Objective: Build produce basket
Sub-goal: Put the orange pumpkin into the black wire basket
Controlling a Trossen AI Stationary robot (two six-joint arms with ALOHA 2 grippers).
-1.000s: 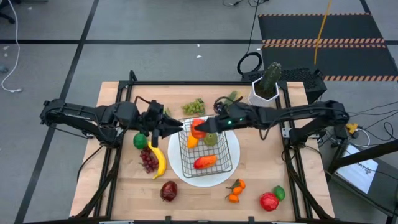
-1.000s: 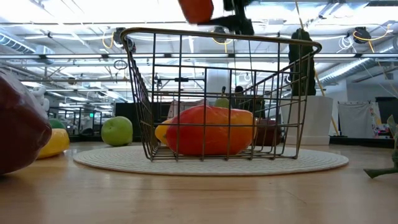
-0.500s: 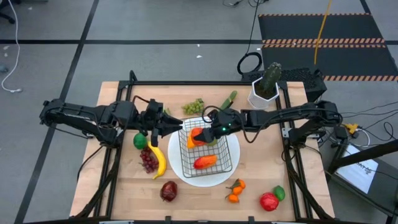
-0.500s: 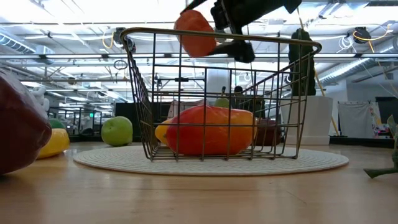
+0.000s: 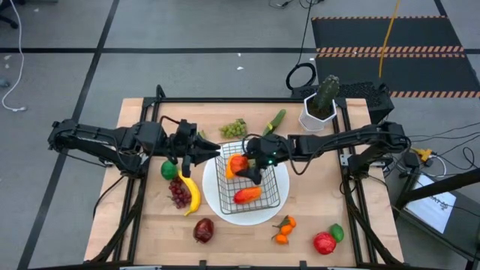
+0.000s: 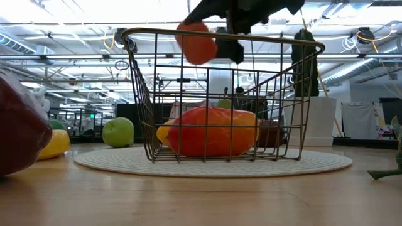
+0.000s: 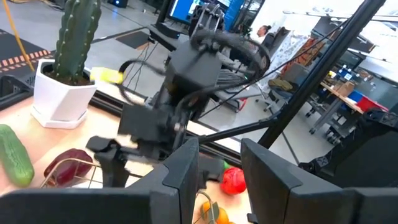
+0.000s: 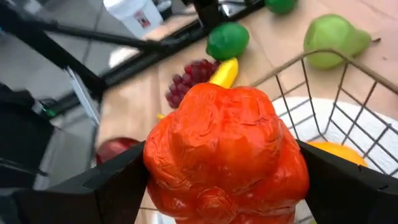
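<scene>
Near the tabletop [image 5: 150,217] centre: wire basket [image 5: 251,183] upright on round white plate [image 5: 247,214], one orange pepper [image 5: 247,195] and further produce inside. Just above basket's far rim: right end effector [image 5: 244,166], fingers spread wide around second orange pepper [image 8: 227,155], held between both pads. At basket's left rim: left end effector [image 5: 208,154], fingers only slightly parted, nothing visibly held. Along left edge of plate: green apple [image 5: 169,169], banana [image 5: 190,193], purple grapes [image 5: 178,193]. Toward near edge: dark red apple [image 5: 203,230], tangerines [image 5: 283,229], tomato [image 5: 324,242]. By far edge: green grapes [image 5: 233,129], cucumber [image 5: 274,120], potted cactus [image 5: 321,103].
</scene>
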